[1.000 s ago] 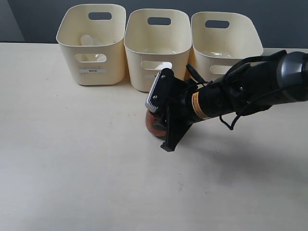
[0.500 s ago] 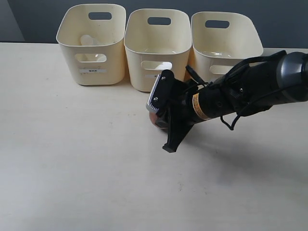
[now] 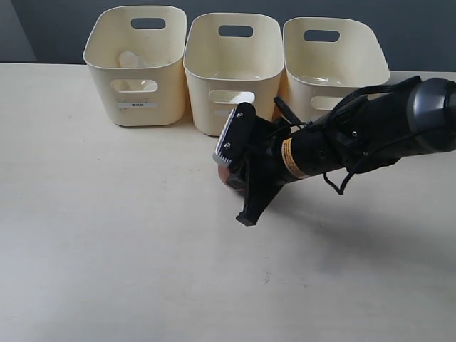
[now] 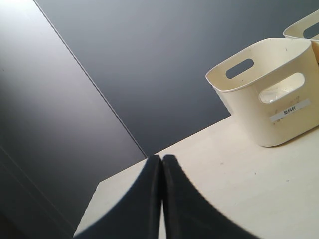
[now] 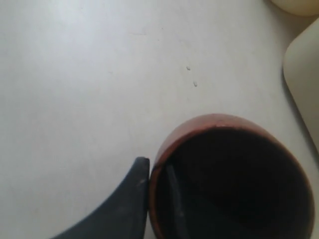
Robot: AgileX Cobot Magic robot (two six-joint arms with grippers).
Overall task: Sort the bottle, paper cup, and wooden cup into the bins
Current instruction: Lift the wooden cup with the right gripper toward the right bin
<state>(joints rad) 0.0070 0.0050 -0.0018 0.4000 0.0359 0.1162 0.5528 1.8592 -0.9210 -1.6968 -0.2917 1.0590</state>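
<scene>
The reddish-brown wooden cup shows as a sliver under my right gripper, in front of the middle bin. In the right wrist view the wooden cup opens dark toward the camera. My right gripper is shut on its wall, one finger outside and one inside. A pale clear thing that looks like the bottle lies in the left bin. I cannot make out the paper cup. My left gripper is shut and empty, off at the table's edge.
The right bin stands just behind my right arm. The three bins line the back of the cream table. A bin's corner is close beside the cup in the right wrist view.
My right gripper has closed on the wooden cup's wall. The cup is now more hidden under the gripper.
</scene>
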